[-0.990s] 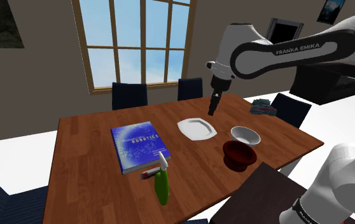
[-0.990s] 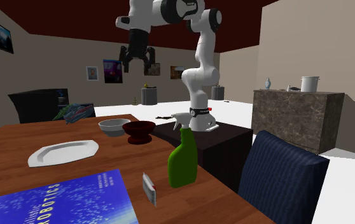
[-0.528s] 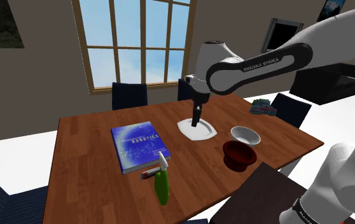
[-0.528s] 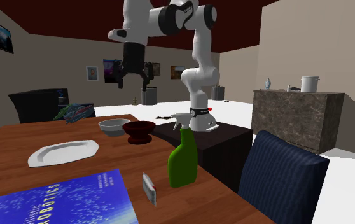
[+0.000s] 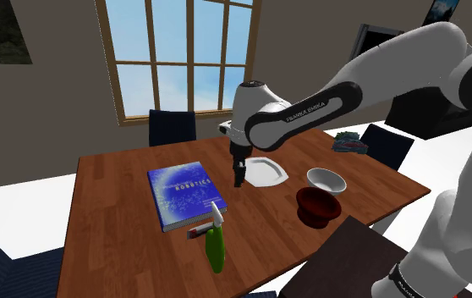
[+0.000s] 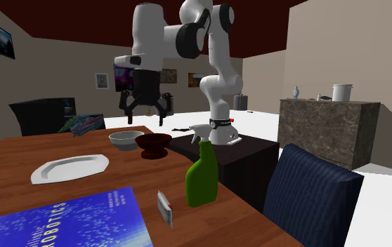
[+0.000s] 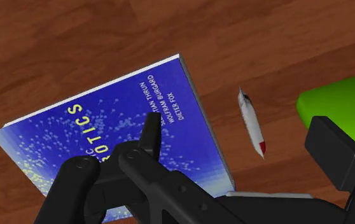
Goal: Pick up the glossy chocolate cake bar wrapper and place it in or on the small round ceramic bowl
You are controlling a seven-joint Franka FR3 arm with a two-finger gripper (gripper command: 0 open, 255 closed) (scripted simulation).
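Thin glossy wrapper [image 7: 251, 122], grained wooden table [image 7: 55, 44], pincer [image 6: 145, 110] spread

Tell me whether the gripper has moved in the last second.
Yes. In the shoulder view the gripper has swung left and down, from beyond the white plate's far edge to its left edge, toward the blue book.

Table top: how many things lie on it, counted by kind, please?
Bowls: 2, a white bowl and a dark red bowl
Plate: 1
Book: 1
Spray bottle: 1
Wrapper: 1
Teal bundle at the far corner: 1
Total: 7
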